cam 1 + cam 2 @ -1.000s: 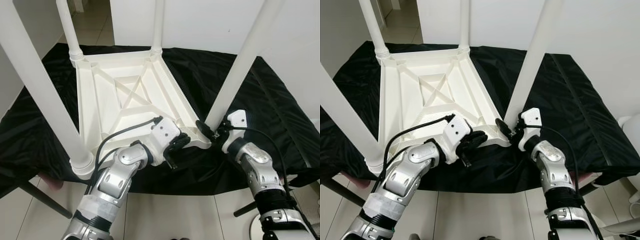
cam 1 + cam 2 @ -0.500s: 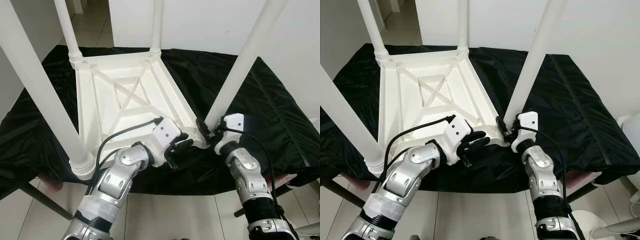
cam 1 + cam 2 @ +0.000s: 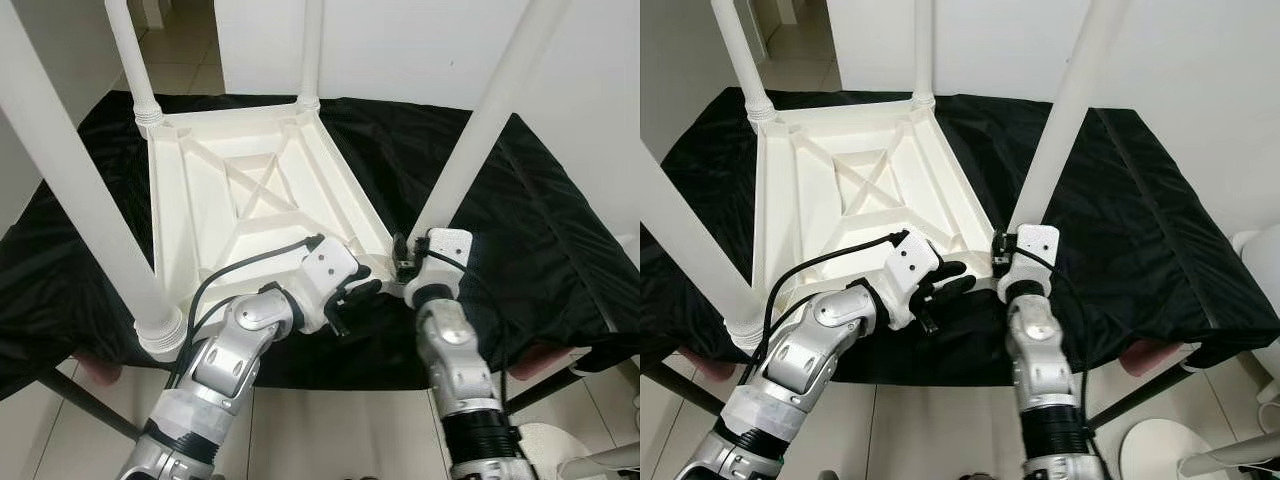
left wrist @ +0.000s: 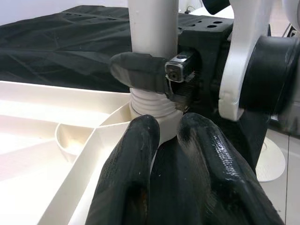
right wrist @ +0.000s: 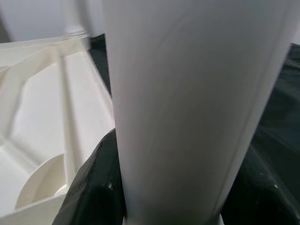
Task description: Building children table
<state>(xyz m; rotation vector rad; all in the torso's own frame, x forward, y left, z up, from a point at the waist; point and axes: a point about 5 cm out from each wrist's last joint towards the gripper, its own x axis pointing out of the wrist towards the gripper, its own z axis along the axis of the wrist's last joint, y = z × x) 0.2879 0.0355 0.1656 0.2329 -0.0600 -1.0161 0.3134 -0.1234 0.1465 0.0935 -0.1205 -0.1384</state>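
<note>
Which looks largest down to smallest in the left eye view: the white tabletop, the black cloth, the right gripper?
1. black cloth, spreading beyond everything else
2. white tabletop, lying upside down on it
3. right gripper, clamped at a leg's base

Home interior (tiled floor (image 3: 330, 430), doorway (image 3: 180, 40))

A black cloth (image 3: 520, 230) covers the raised work surface, creased and hanging over its near edge. Below that edge, 2 dark slanted legs (image 3: 85, 395) reach down to a pale tiled floor (image 3: 330, 430). A white wall (image 3: 400, 45) stands behind. A round white object (image 3: 1150, 450) sits on the floor at the near right, and a doorway with tiled floor (image 3: 185, 45) opens at the far left.
</note>
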